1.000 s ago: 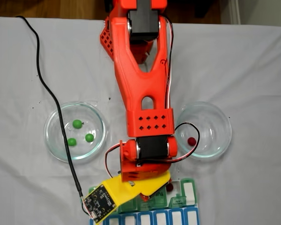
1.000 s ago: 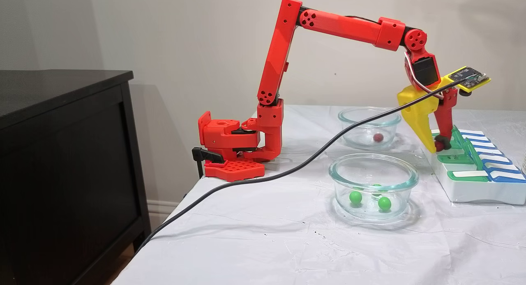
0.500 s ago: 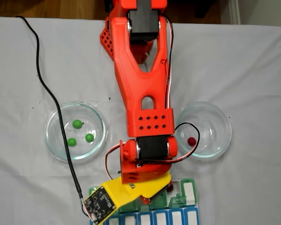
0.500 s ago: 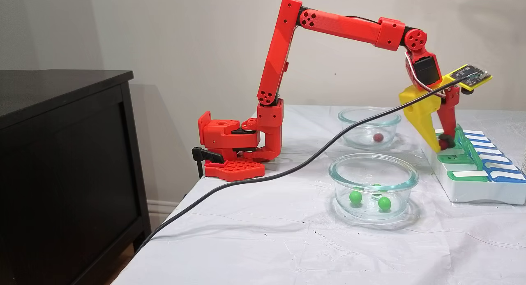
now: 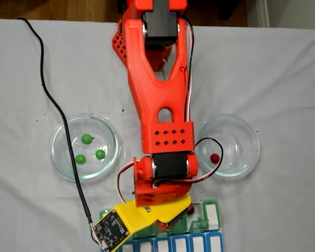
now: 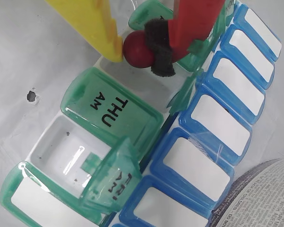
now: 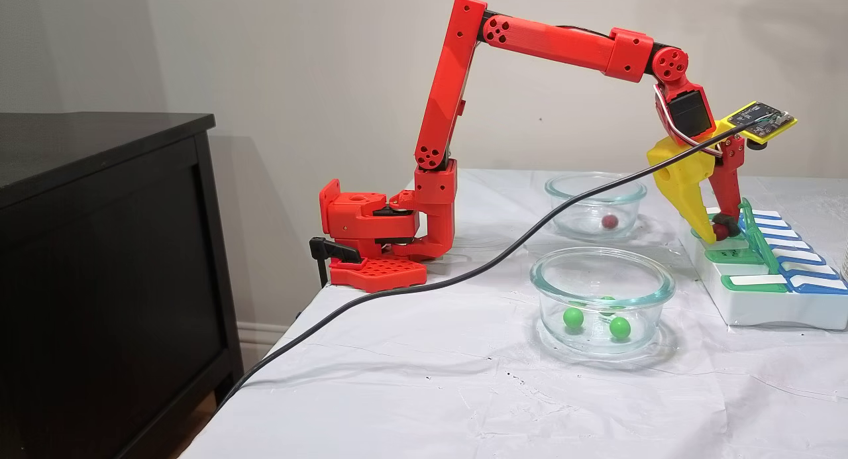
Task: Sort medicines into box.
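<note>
While the red arm reaches over the weekly pill organizer, your gripper pinches a red pill above an open green-row compartment beside the shut THU lid. Centre it before letting go; the raised lids crowd close, and the glass dishes sit well apart.

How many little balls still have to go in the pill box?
One red ball is in hand: the pincer grips it just above the pill box. Another red ball already lies inside. Still waiting in the glass dishes: three green balls and another red ball.
</note>
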